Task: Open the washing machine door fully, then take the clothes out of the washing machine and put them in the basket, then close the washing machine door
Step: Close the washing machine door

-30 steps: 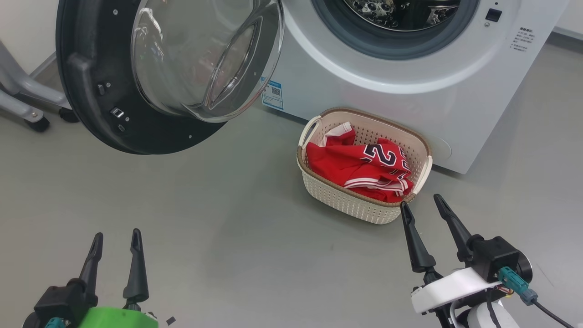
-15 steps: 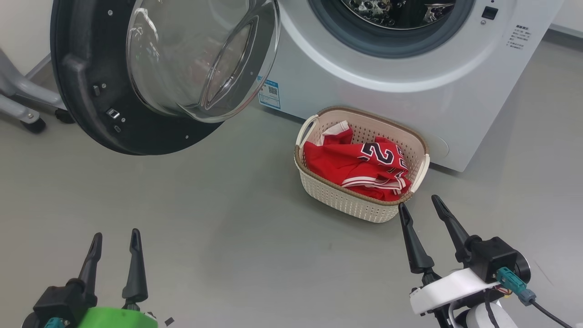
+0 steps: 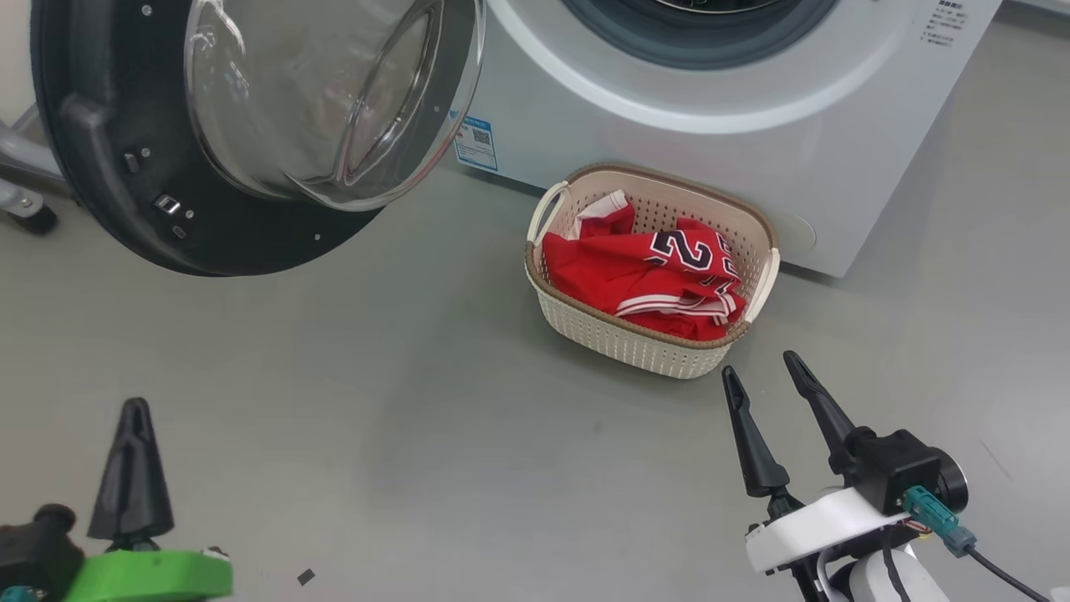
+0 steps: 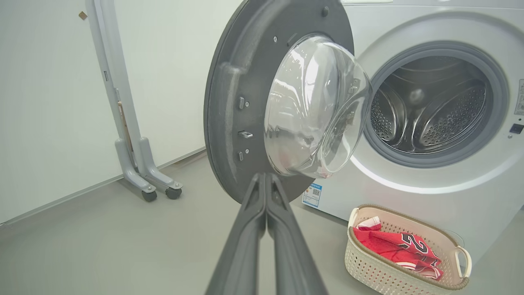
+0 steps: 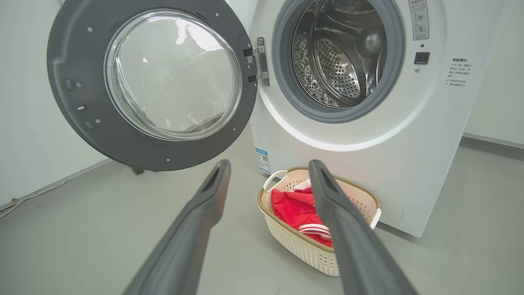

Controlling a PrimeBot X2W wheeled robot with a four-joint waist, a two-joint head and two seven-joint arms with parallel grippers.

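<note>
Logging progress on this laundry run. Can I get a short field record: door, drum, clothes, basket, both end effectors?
door: washing machine door swung open, left of the opening
drum: washing machine drum, no clothes visible inside
clothes: red jersey lying in the basket
basket: on the floor before the machine
left end effector: shut, empty
right end effector: open, empty, near the basket

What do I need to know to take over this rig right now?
Grippers: left gripper shut, empty, high over the floor; right gripper open, empty, near the basket.
Things: the clothes lie in the basket, which sits in front of the washing machine. The washing machine door hangs wide open; the visible part of the drum looks empty.
Done: door opened, clothes moved.
Left: close the door.
</note>
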